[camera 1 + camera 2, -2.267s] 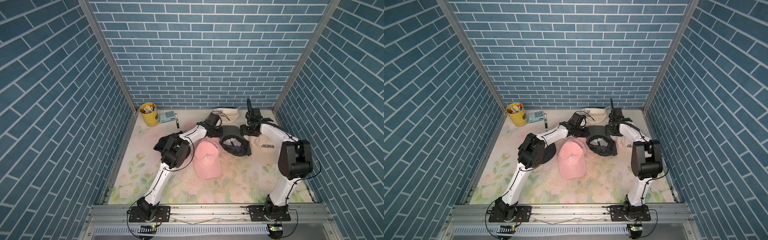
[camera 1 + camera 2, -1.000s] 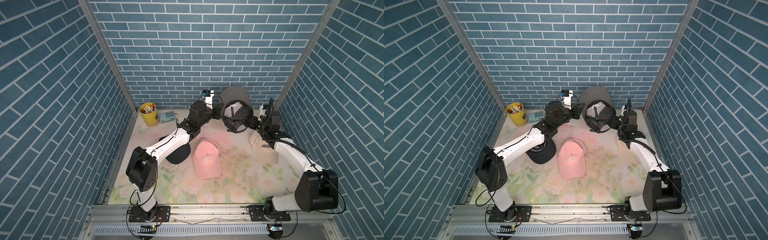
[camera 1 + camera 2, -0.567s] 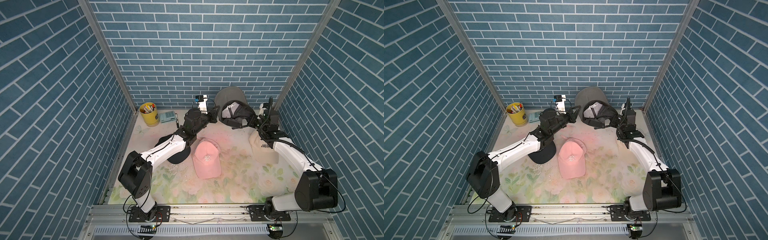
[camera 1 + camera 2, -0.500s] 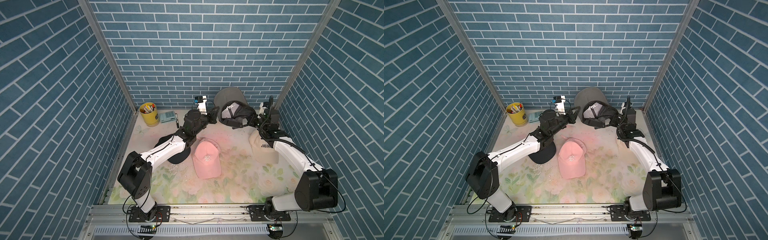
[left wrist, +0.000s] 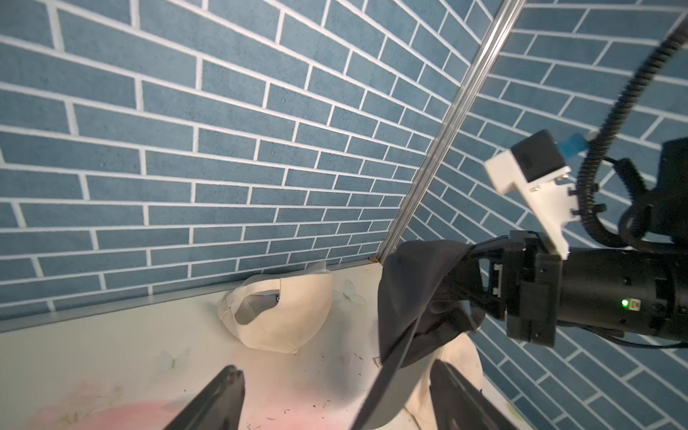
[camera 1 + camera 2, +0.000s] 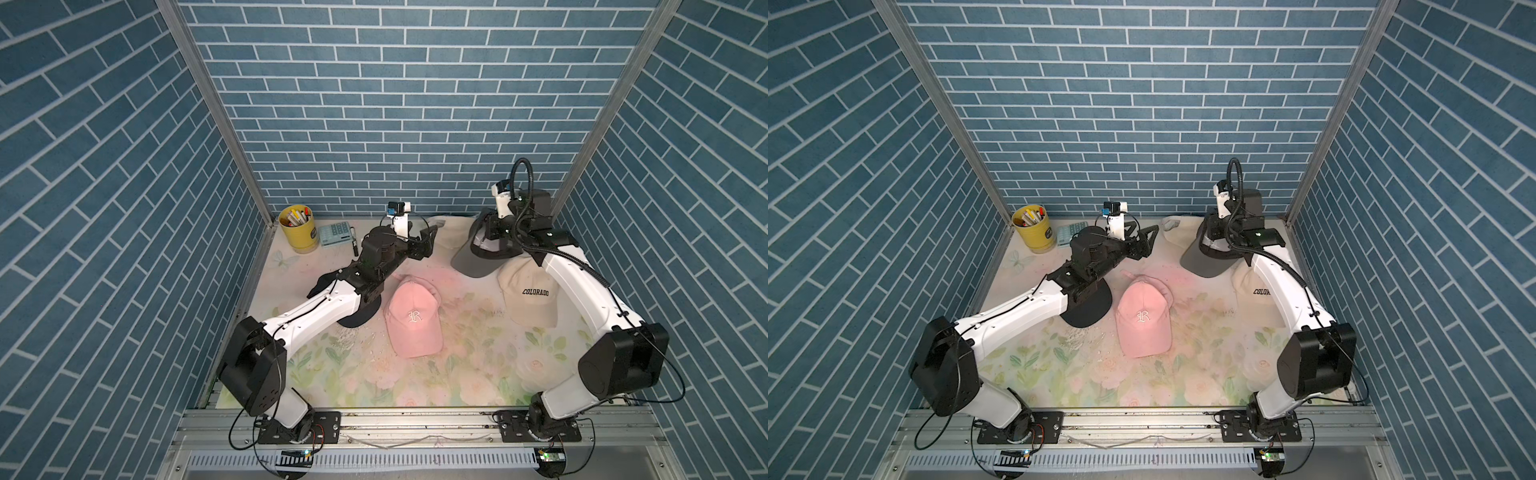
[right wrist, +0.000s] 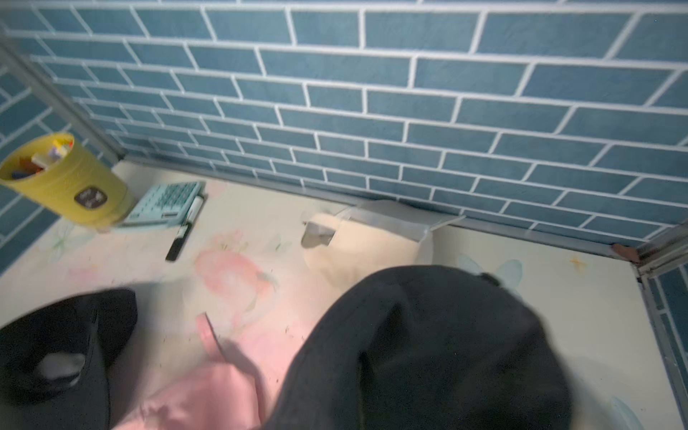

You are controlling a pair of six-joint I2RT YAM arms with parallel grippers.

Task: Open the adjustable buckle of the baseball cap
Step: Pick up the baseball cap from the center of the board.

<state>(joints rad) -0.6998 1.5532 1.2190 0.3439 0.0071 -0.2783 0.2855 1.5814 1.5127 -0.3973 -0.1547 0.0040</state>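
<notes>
The dark grey baseball cap (image 6: 473, 262) hangs at the back right, brim tilted down over the table. My right gripper (image 5: 465, 271) is shut on the fabric at the cap's rear edge. In the right wrist view the cap (image 7: 428, 353) fills the foreground and hides the jaws. The buckle is hidden in every view. My left gripper (image 6: 430, 239) stands open and empty, left of the cap and apart from it. In the left wrist view its fingers (image 5: 223, 391) spread wide, with the cap's brim (image 5: 391, 383) beyond them.
A pink cap (image 6: 413, 320) lies mid-table. A cream COLORADO cap (image 6: 528, 295) sits right, below the held cap. Another cream cap (image 6: 451, 232) lies by the back wall and a black cap (image 6: 357, 320) under my left arm. Yellow pen cup (image 6: 297, 228), calculator (image 6: 334, 235) and marker (image 6: 354, 245) stand back left.
My left gripper let go of the grey cap, opened wide and drew back to the left. My right arm lifted the cap up towards the back right corner.
</notes>
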